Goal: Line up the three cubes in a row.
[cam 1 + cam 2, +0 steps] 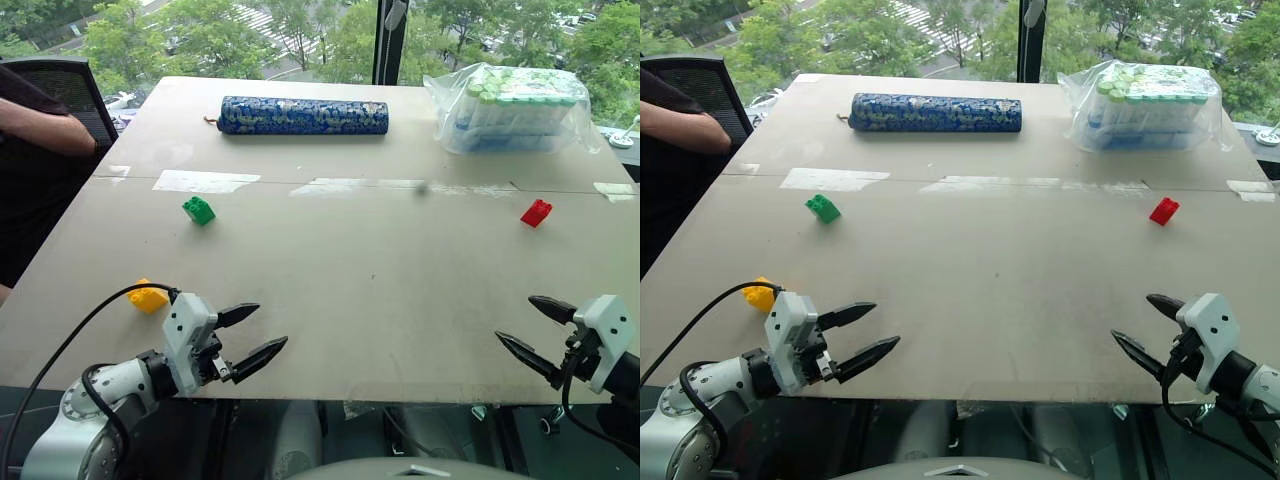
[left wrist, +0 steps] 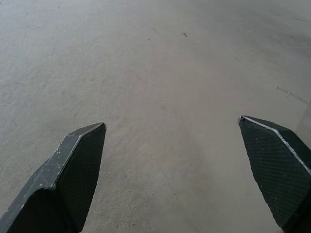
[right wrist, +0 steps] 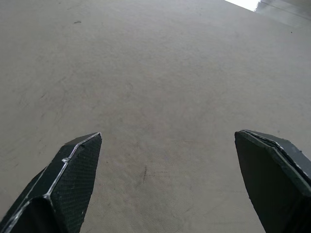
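Observation:
Three cubes lie far apart on the beige table [image 1: 350, 270]. The green cube [image 1: 198, 210] sits left of centre, the red cube [image 1: 536, 212] far right, and the yellow cube [image 1: 148, 297] near the left front edge, just behind my left arm. My left gripper [image 1: 265, 328] hovers open over the front left of the table, empty, a short way right of the yellow cube. My right gripper [image 1: 518, 322] is open and empty over the front right, well in front of the red cube. In the wrist views, the left fingers [image 2: 73, 170] and right fingers [image 3: 68, 179] stand wide apart over bare table.
A long blue patterned roll [image 1: 303, 115] lies across the back of the table. A clear bag of bottles [image 1: 512, 108] stands at the back right. Tape strips [image 1: 205, 181] run across the middle. A person's arm [image 1: 40, 125] and a chair are at the far left.

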Robot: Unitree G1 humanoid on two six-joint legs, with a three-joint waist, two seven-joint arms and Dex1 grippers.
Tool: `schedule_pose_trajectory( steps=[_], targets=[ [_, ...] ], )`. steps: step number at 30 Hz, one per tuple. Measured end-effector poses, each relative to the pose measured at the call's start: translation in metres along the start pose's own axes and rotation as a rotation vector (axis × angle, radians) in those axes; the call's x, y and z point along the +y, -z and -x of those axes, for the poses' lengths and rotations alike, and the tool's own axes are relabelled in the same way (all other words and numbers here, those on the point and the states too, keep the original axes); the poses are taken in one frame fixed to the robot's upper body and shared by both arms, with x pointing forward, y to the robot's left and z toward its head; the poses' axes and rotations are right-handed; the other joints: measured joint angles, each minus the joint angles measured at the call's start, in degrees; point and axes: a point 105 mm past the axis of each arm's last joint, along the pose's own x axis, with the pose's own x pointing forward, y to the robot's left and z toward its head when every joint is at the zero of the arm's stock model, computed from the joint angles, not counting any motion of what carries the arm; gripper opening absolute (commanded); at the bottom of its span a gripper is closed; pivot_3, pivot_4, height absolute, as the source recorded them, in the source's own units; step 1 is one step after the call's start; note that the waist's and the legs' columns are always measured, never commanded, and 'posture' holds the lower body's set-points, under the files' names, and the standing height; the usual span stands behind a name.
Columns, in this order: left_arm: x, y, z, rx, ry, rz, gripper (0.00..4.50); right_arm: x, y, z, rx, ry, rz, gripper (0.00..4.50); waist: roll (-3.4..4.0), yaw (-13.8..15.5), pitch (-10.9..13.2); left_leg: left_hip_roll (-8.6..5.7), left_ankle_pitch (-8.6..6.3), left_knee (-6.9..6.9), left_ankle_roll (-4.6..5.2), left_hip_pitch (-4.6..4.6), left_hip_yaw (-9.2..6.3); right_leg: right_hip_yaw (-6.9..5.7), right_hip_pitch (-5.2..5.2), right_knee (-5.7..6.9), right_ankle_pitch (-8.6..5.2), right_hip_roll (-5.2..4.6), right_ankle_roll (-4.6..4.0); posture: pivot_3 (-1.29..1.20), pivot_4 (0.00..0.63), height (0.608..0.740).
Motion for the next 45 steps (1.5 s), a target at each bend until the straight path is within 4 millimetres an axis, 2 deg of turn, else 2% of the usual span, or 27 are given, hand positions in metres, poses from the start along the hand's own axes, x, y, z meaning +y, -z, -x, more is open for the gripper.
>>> schedule_pose_trajectory(
  steps=[2,5,7,9,12,14,17,22,26,27,30,31,34,35,39,41,43,45],
  targets=[
    [0.0,-0.001,-0.001,-0.003,-0.002,-0.004,4.47,-0.001,-0.001,-0.001,-0.004,0.01,0.0,4.5,0.0,0.0,0.0,0.0,0.0,0.02,0.0,0.02,0.01,0.0,0.02,0.0,-0.04,-0.01,-0.05,0.0,0.15,0.74],
    [0.004,-0.015,-0.018,-0.068,0.005,-0.024,4.47,-0.017,-0.023,-0.022,-0.096,0.124,0.018,4.5,0.05,-0.2,0.0,0.0,0.01,0.23,0.01,0.04,0.02,0.07,0.05,0.06,-0.07,0.01,0.01,0.0,0.15,0.74],
    [0.001,-0.032,-0.031,-0.115,0.047,-0.057,4.47,-0.033,-0.045,-0.036,-0.103,0.215,0.069,4.5,0.03,-0.2,0.0,-0.08,0.04,0.28,0.05,0.04,0.04,0.17,0.06,0.11,-0.02,0.0,-0.04,0.0,0.15,0.74],
    [-0.002,-0.04,-0.038,-0.132,0.073,-0.07,4.47,-0.051,-0.052,-0.041,-0.051,0.318,0.074,4.5,-0.03,-0.1,0.0,-0.1,0.05,0.28,0.05,0.03,0.06,0.21,0.06,0.11,0.04,-0.01,-0.13,0.0,0.15,0.74],
    [-0.01,-0.052,-0.05,-0.12,0.149,-0.131,4.47,-0.087,-0.065,-0.058,-0.008,0.482,-0.02,4.5,0.01,-0.1,0.0,-0.14,0.05,0.2,0.05,-0.06,0.02,0.21,-0.05,0.14,0.14,0.01,0.05,0.0,0.15,0.74],
    [-0.016,-0.063,-0.058,-0.13,0.195,-0.171,4.47,-0.111,-0.068,-0.072,0.02,0.611,-0.13,4.5,0.03,-0.1,0.0,-0.16,0.04,0.1,0.05,-0.07,-0.03,0.19,-0.1,0.16,0.15,0.04,0.07,0.0,0.15,0.74],
    [-0.024,-0.076,-0.066,-0.149,0.239,-0.213,4.47,-0.132,-0.062,-0.087,0.082,0.743,-0.259,4.5,0.05,0.0,0.0,-0.17,0.04,-0.08,0.04,-0.19,-0.01,0.21,-0.27,0.13,0.11,0.05,0.14,0.0,0.15,0.74],
    [-0.025,-0.085,-0.07,-0.16,0.249,-0.227,4.47,-0.151,-0.046,-0.101,0.145,0.886,-0.447,4.5,0.09,-0.1,0.0,-0.2,0.06,-0.26,0.01,-0.5,0.03,0.27,-0.58,0.0,0.09,0.01,0.16,0.0,0.15,0.74],
    [-0.026,-0.092,-0.071,-0.178,0.255,-0.234,4.47,-0.167,-0.05,-0.104,0.121,0.949,-0.515,4.5,0.11,-0.2,0.0,-0.23,0.05,-0.22,0.03,-0.49,0.04,0.28,-0.6,0.07,0.1,-0.01,0.17,0.0,0.15,0.74],
    [-0.026,-0.096,-0.071,-0.189,0.26,-0.242,4.47,-0.169,-0.051,-0.105,0.115,0.954,-0.516,4.5,0.11,-0.3,0.0,-0.24,0.05,-0.21,0.03,-0.47,0.03,0.27,-0.6,0.13,0.1,-0.01,0.17,0.0,0.15,0.74],
    [-0.027,-0.099,-0.072,-0.2,0.263,-0.237,4.5,-0.172,-0.048,-0.113,0.121,0.949,-0.526,3.7,0.11,-0.4,0.0,-0.24,0.05,-0.2,0.03,-0.43,0.03,0.27,-0.59,0.2,0.1,0.0,0.17,0.0,0.15,0.74],
    [-0.027,-0.101,-0.073,-0.208,0.261,-0.241,4.5,-0.173,-0.045,-0.117,0.127,0.945,-0.533,3.35,0.11,-0.5,0.0,-0.25,0.05,-0.18,0.03,-0.43,0.02,0.28,-0.59,0.22,0.1,0.0,0.17,0.0,0.15,0.74],
    [-0.029,-0.106,-0.073,-0.22,0.26,-0.241,4.5,-0.174,-0.041,-0.124,0.134,0.935,-0.525,1.76,0.11,-0.9,0.0,-0.25,0.05,-0.17,0.03,-0.44,0.02,0.28,-0.58,0.23,0.11,-0.01,0.17,0.0,0.15,0.74],
    [-0.03,-0.106,-0.073,-0.222,0.263,-0.24,4.5,-0.174,-0.042,-0.125,0.128,0.931,-0.519,1.42,0.11,-1.0,0.0,-0.25,0.05,-0.16,0.03,-0.44,0.02,0.28,-0.58,0.23,0.11,-0.01,0.17,0.0,0.15,0.74],
    [-0.032,-0.106,-0.073,-0.226,0.254,-0.239,4.5,-0.18,-0.045,-0.122,0.119,0.912,-0.447,1.3,0.12,-1.4,0.0,-0.25,0.05,-0.17,0.03,-0.45,0.02,0.29,-0.58,0.19,0.1,-0.01,0.18,0.0,0.15,0.74],
    [-0.031,-0.103,-0.071,-0.22,0.247,-0.224,4.5,-0.175,-0.049,-0.126,0.076,0.807,-0.392,1.3,0.12,-1.4,0.0,-0.24,0.05,-0.2,0.03,-0.44,0.01,0.28,-0.58,0.15,0.1,0.0,0.18,0.0,0.15,0.74],
    [-0.029,-0.094,-0.066,-0.194,0.236,-0.198,4.5,-0.146,-0.056,-0.137,0.018,0.491,-0.292,1.3,0.14,-1.6,0.0,-0.23,0.05,-0.23,0.03,-0.44,-0.01,0.28,-0.57,0.11,0.09,0.02,0.19,0.0,0.15,0.74],
    [-0.028,-0.084,-0.058,-0.16,0.247,-0.202,4.5,-0.099,-0.065,-0.143,0.012,0.115,-0.18,1.3,0.36,-1.8,0.2,-0.23,0.05,-0.25,0.04,-0.38,-0.02,0.35,-0.58,0.11,0.09,0.04,0.19,0.0,0.15,0.74]
  ],
)
